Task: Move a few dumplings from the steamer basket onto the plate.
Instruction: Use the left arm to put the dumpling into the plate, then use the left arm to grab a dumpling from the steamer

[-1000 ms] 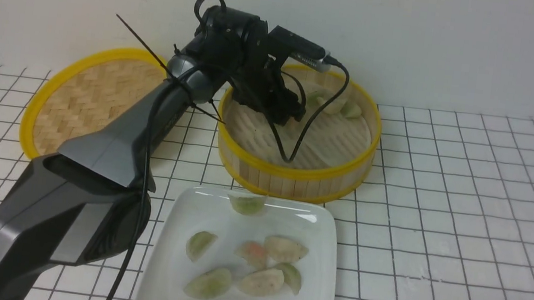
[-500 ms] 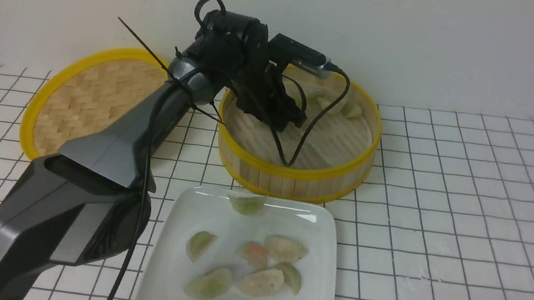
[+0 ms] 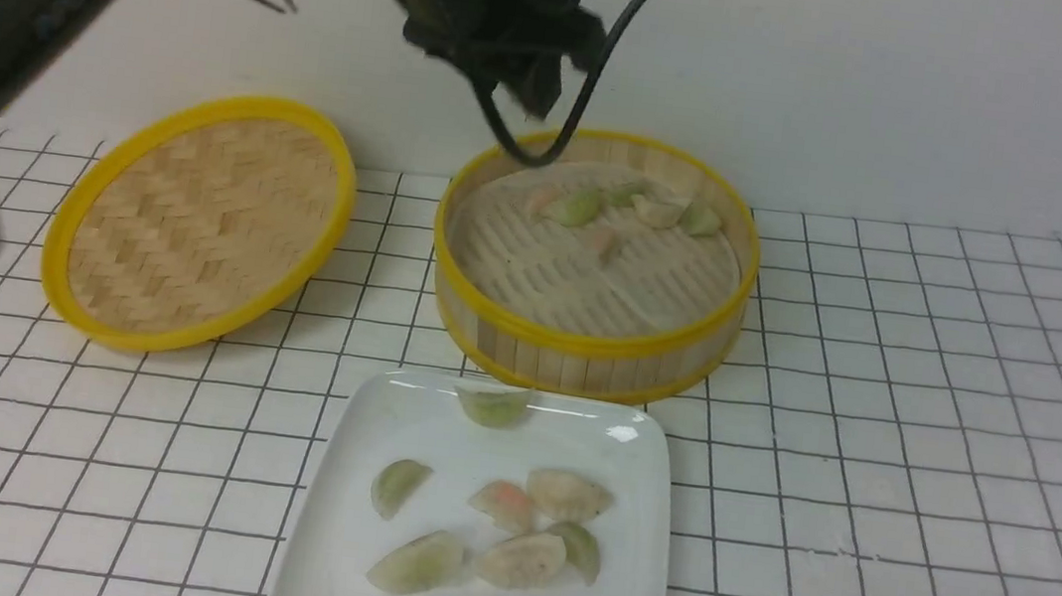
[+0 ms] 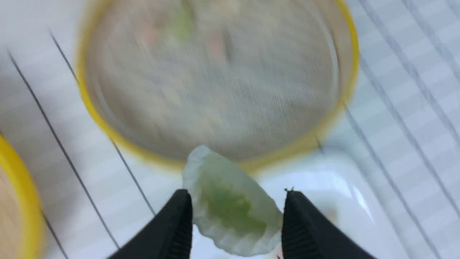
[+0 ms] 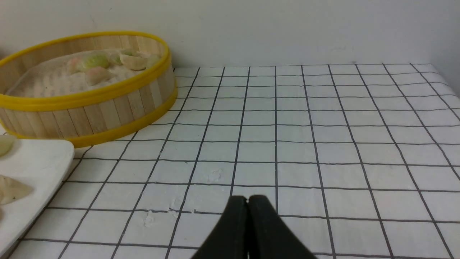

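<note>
Lifting green dumpling (image 4: 230, 208) out of steamer basket (image 3: 575, 367)

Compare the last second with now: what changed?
The left gripper rose out of the round bamboo steamer basket, carrying a pale green translucent dumpling between its jaws. Basket, flat woven lid, glossy white square plate and its seven dumplings stayed put.

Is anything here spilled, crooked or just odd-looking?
One small thing: a green dumpling sits right on the far rim of the plate, next to the basket, apart from the six others lying further in. Nothing looks spilled or broken.
</note>
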Robot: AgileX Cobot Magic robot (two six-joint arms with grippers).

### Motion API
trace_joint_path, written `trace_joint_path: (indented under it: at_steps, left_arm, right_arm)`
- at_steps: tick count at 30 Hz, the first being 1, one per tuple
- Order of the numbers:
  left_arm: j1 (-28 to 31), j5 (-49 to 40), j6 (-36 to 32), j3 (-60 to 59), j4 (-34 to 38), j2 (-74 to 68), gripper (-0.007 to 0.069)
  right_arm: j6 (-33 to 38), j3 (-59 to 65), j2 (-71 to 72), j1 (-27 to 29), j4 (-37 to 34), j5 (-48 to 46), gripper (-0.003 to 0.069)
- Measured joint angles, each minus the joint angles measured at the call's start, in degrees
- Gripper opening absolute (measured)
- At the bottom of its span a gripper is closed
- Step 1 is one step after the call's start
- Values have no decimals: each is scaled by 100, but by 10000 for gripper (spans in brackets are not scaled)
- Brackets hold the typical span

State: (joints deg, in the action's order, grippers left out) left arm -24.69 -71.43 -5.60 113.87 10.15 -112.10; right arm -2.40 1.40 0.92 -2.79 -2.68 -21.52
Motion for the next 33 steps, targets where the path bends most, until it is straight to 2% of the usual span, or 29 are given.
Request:
trace_joint_path:
  at_steps: [3,7,13,17,19,21,24,25,26,29,33]
  left_arm:
    - [-129,-15,-57,-1095,181,380,287]
    - [-395,179,-492,-2356,324,539,287]
    - [-422,609,-685,-2600,282,412,309]
    - [-422,1032,-678,-2571,40,375,469]
    - [-412,1436,-567,-2458,-136,363,518]
    - [-392,1605,-493,-2319,-215,350,521]
    - [-252,1894,-398,-1824,-374,237,460]
    - [-168,1928,-383,-1531,-408,135,419]
    - [-11,1930,-378,-911,-436,-108,344]
    - [252,2018,-429,51,-418,-712,227]
    - [517,2096,-749,1407,-123,-1729,172]
  right_arm:
    - [0,0,0,0,0,0,-15]
    - [0,0,0,0,0,0,-15]
    - [0,0,0,0,0,0,-15]
    - [0,0,0,0,0,0,-15]
    - [0,0,0,0,0,0,-15]
    - [0,0,0,0,0,0,-15]
    - [0,0,0,0,0,0,-15]
    - [0,0,0,0,0,0,-15]
    - [0,0,0,0,0,0,-15]
    - [0,0,0,0,0,0,-15]
    - [0,0,0,0,0,0,-15]
